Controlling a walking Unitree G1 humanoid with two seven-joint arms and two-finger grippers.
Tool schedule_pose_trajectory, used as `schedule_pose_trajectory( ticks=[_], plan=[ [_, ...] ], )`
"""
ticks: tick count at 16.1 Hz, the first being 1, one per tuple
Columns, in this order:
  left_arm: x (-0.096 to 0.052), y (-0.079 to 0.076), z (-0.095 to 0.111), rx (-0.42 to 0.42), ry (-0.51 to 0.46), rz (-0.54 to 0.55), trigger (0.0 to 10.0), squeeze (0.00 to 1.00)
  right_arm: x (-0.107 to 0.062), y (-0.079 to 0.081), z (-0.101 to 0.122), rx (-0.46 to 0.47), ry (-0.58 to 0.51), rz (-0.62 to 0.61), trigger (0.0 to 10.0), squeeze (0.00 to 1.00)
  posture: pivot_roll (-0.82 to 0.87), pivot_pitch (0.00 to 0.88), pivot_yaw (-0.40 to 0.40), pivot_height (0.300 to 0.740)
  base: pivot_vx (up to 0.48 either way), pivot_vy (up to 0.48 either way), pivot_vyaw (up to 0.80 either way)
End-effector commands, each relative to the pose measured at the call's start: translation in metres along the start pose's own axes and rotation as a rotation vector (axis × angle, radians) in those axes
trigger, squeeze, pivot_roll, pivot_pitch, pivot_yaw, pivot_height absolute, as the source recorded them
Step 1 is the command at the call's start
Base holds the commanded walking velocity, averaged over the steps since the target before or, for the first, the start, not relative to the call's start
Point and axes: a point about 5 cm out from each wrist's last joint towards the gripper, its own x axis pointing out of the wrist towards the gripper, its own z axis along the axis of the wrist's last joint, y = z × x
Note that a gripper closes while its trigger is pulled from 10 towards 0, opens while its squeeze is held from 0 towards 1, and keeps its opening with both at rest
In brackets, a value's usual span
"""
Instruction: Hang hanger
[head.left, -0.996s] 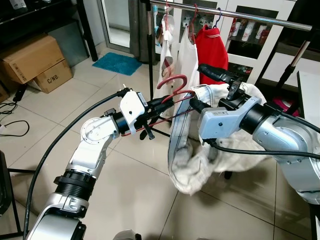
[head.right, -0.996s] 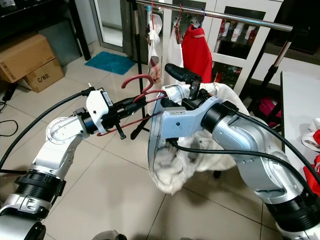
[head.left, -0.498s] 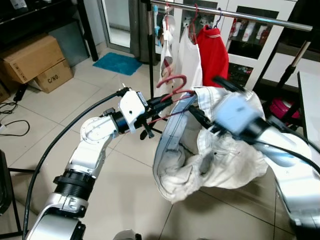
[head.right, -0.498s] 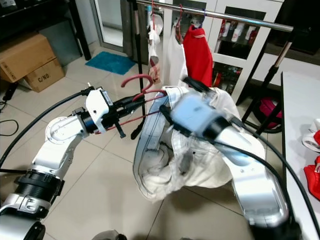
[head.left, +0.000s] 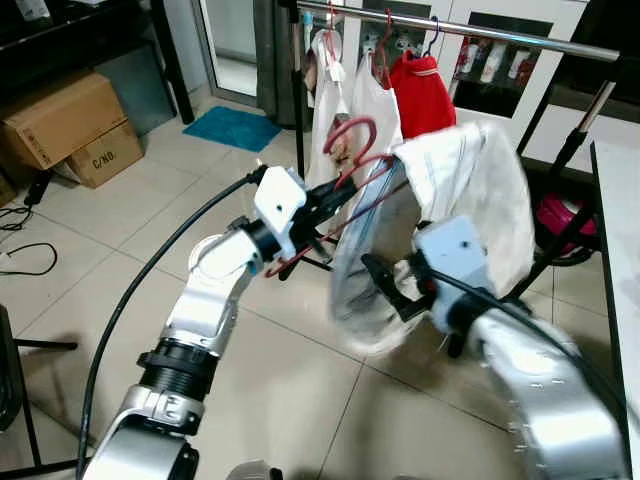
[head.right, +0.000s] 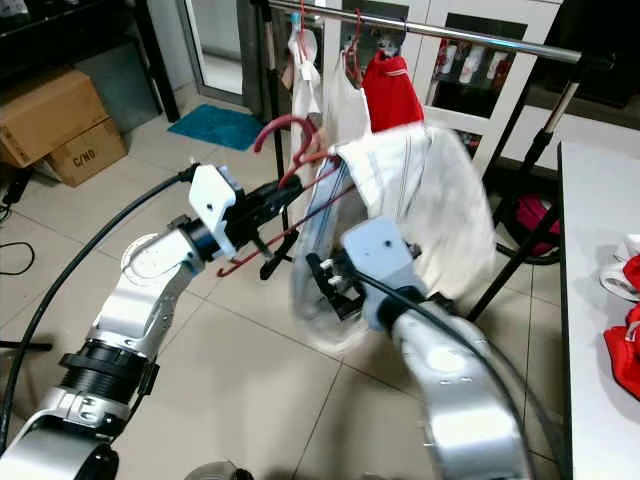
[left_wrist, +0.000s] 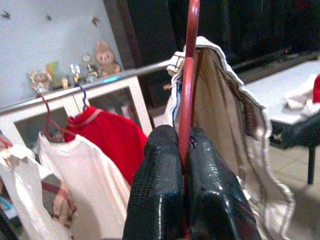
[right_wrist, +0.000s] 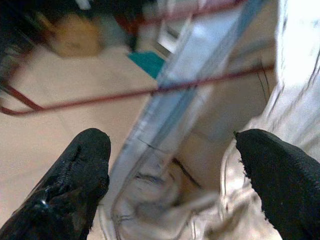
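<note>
While left gripper (left_wrist: 182, 165) clamps the red hanger (head.left: 350, 150) – white garment (head.left: 470, 190) draped on it | right gripper (right_wrist: 170, 170) wide apart, empty – in front of garment

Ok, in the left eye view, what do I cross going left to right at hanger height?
Cardboard boxes → left pincer gripping the red wire hanger → blurred white garment → pink object on the floor.

Two silver arms built of rounded, jointed segments. The left arm (head.left: 205, 300) carries a ribbed black collar (head.left: 176, 362) near its base, a white boxy wrist housing (head.left: 279, 200) and a thick black cable (head.left: 140, 290) looping alongside. The right arm (head.left: 540, 390) shows a similar pale wrist housing (head.left: 450, 255) with black cable. Each tool has two long black, finely textured fingers (left_wrist: 160, 190).
</note>
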Motion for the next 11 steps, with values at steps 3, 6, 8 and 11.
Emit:
schedule_pose_trajectory(
  ticks=[3, 6, 8, 11],
  plan=[
    [0.003, -0.004, 0.027, 0.034, -0.111, 0.001, 0.0, 0.0, 0.013, -0.013, -0.006, -0.084, 0.047, -0.255, 10.0, 0.0, -0.04, 0.009, 0.036, 0.74, 0.0, 0.0, 0.0],
    [-0.008, 0.0, 0.028, 0.06, -0.086, 0.013, 0.0, 0.0, 0.011, -0.032, -0.002, -0.088, 0.029, -0.406, 10.0, 0.0, -0.03, 0.008, 0.028, 0.74, 0.0, 0.0, 0.0],
    [-0.012, 0.003, 0.027, 0.074, -0.067, 0.023, 0.0, 0.0, 0.01, -0.038, 0.005, -0.101, -0.021, -0.456, 10.0, 0.0, -0.03, 0.014, 0.029, 0.74, 0.0, 0.0, 0.0],
    [-0.011, 0.008, 0.029, 0.075, -0.061, 0.023, 0.0, 0.0, 0.009, -0.042, 0.015, -0.137, -0.098, -0.5, 10.0, 0.0, -0.03, 0.02, 0.031, 0.74, 0.0, 0.0, 0.0]
  ],
)
